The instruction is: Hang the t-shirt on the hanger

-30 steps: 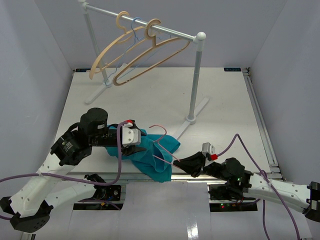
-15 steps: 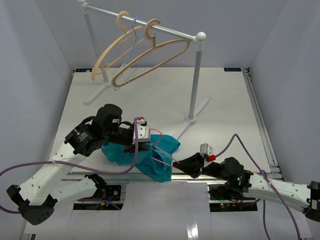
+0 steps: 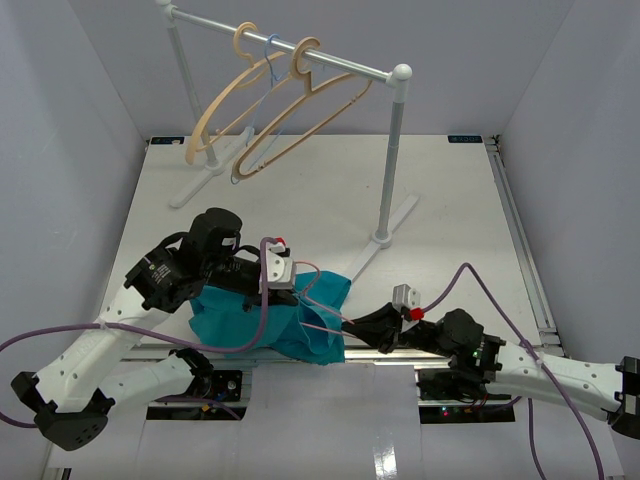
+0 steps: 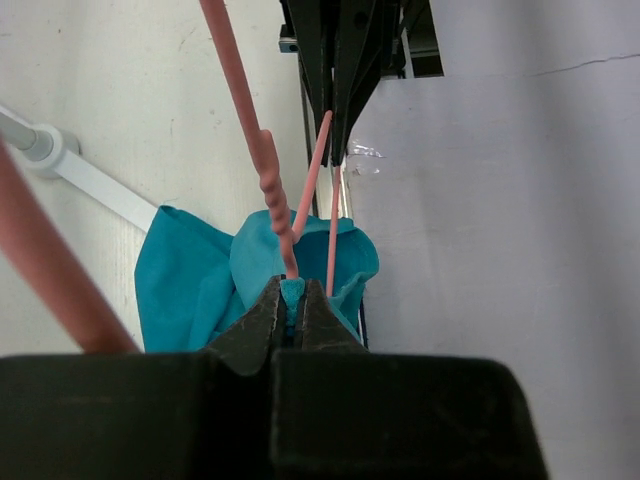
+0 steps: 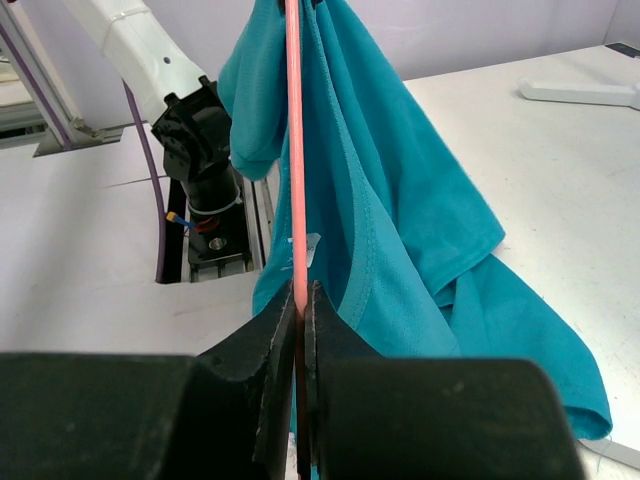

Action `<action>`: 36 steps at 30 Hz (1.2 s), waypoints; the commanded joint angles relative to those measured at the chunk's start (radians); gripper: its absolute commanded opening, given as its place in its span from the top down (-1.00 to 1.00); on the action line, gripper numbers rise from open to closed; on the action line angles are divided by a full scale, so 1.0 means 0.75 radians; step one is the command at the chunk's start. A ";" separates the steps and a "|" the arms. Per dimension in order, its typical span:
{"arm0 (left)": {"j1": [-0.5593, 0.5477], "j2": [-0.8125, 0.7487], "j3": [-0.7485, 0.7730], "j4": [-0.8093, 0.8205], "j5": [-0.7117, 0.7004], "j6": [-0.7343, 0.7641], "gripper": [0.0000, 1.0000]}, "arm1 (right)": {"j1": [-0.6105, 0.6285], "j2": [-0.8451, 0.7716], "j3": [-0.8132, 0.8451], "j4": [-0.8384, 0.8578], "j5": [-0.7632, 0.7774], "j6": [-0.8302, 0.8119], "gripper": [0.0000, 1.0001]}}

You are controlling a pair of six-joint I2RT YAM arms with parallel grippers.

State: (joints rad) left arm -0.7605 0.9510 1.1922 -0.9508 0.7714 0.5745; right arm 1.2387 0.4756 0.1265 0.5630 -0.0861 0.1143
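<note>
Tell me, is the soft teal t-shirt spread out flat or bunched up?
Bunched up. The soft teal t-shirt sits in crumpled folds, pinched by the left gripper, beside the thin pink wire hanger.

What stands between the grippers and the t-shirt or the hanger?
Nothing visible does. The left gripper is shut on a fold of the t-shirt. The right gripper is shut on the hanger, with the shirt draped around its wire.

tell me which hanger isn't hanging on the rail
The thin pink hanger, down by the t-shirt with the right gripper shut on its wire. The two beige hangers and the light-blue hanger hang from the rail.
</note>
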 commanded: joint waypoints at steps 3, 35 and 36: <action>-0.003 -0.027 0.022 -0.064 0.108 0.038 1.00 | 0.001 -0.023 0.154 -0.018 0.109 -0.042 0.83; -0.003 -0.293 -0.184 0.495 -0.827 -0.665 1.00 | -0.001 0.208 0.354 -0.298 0.756 0.434 -0.26; -0.003 -0.301 -0.189 0.503 -0.822 -0.683 1.00 | 0.001 0.253 0.358 -0.269 0.746 0.447 -0.26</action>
State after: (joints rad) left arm -0.7618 0.7703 1.0650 -0.6591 0.1978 0.1386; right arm 1.2375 0.5596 0.3470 0.2900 0.5023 0.3812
